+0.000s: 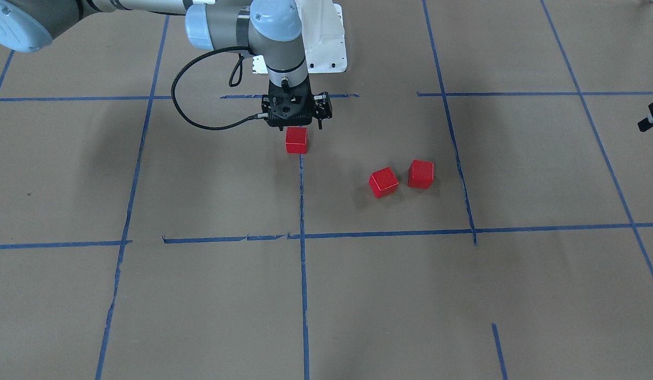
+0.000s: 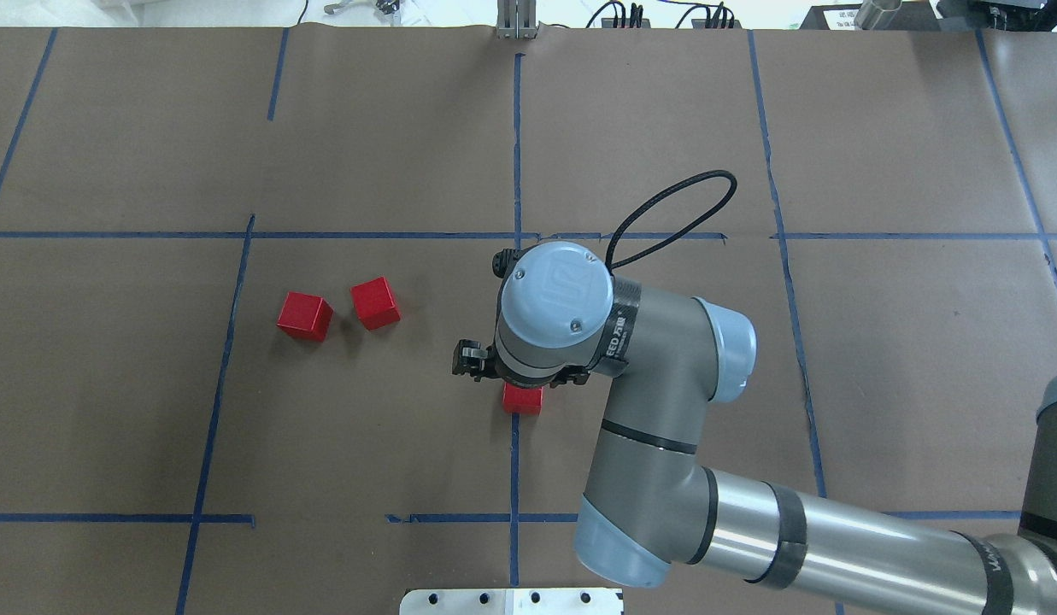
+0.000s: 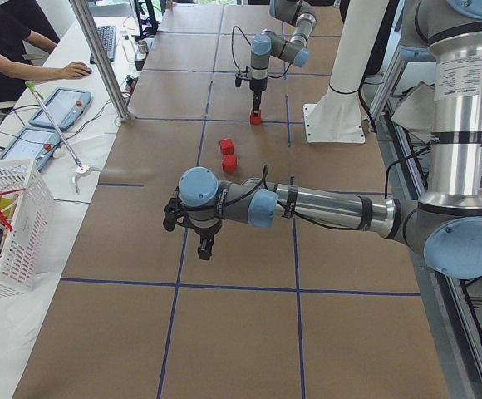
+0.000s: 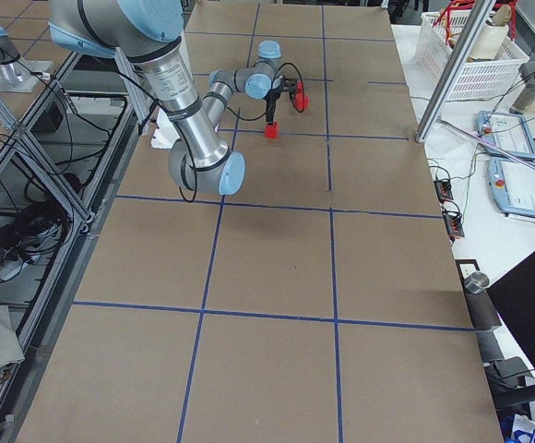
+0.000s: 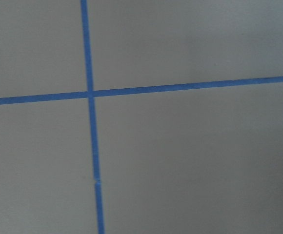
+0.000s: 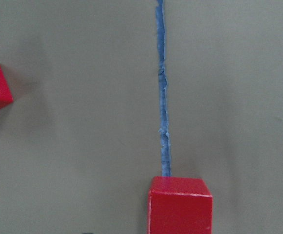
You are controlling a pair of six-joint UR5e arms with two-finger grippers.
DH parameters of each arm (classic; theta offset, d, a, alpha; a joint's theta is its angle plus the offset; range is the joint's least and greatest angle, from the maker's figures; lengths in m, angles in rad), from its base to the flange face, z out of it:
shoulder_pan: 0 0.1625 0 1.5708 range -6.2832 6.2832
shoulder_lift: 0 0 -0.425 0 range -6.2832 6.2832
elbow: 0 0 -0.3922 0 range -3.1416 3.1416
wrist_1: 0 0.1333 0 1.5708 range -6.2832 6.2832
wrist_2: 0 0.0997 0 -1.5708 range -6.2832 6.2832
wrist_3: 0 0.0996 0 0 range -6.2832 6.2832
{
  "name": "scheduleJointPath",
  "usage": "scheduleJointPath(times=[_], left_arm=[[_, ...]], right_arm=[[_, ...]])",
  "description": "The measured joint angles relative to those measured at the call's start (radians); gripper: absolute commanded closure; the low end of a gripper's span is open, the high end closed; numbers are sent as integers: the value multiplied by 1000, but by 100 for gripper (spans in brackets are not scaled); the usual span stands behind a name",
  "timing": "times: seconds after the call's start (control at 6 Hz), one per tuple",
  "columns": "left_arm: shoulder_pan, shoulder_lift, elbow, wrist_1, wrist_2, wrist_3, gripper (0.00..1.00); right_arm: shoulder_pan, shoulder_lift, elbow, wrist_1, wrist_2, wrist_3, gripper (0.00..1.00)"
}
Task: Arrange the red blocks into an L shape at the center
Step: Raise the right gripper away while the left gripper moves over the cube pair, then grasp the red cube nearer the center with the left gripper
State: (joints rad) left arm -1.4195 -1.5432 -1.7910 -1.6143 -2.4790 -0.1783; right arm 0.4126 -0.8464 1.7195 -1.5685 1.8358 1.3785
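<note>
— How does the table look from where you stand?
— 1 red block [image 1: 296, 140] sits right on the middle blue tape line [image 1: 303, 200], directly under the right gripper [image 1: 296, 125]. The other 2 lie toward the robot's left side. A skewed block [image 1: 384, 182] and a squarer block [image 1: 420, 173] lie just beside each other with a thin gap between them, well apart from the first.
— Is the right gripper gripping that one?
— No, it is wide open. From overhead the arm's wrist covers the fingers. Its own camera shows part of another block at the left edge and this block at the bottom edge, with the tape running away from it.
— And the left gripper [image 3: 205, 247]?
— It hangs pointing down over the brown paper, well apart from all 3 blocks. Whether it is spread or clenched, I cannot tell.
— Anything else around?
— A black cable [image 2: 665, 205] loops off the right wrist, and the white base plate [image 1: 326, 42] stands behind it. Beyond the table's end are a white basket [image 3: 25, 224] and a person [image 3: 4, 41] at a desk.
</note>
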Motion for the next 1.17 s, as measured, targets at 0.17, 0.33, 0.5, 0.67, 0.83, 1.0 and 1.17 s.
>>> scheduleJointPath(times=[0.17, 0.33, 0.5, 0.67, 0.83, 1.0, 1.17], left_arm=[[66, -50, -32, -2, 2, -126, 0], [150, -110, -62, -3, 7, -334, 0], [251, -181, -90, -6, 25, -587, 0], [378, -269, -106, -10, 101, -840, 0], [534, -360, -105, -11, 234, -1076, 0], [656, -428, -88, -8, 344, -1228, 0], [729, -492, -32, -6, 424, -1334, 0]], right_arm=[[37, -28, 77, -30, 6, -3, 0], [97, -65, 150, -58, 35, -23, 0], [188, -115, 200, -68, 120, -84, 0], [277, -167, 219, -67, 212, -178, 0], [344, -222, 224, -64, 269, -283, 0], [394, -279, 229, -61, 310, -379, 0], [426, -327, 238, -60, 338, -447, 0]])
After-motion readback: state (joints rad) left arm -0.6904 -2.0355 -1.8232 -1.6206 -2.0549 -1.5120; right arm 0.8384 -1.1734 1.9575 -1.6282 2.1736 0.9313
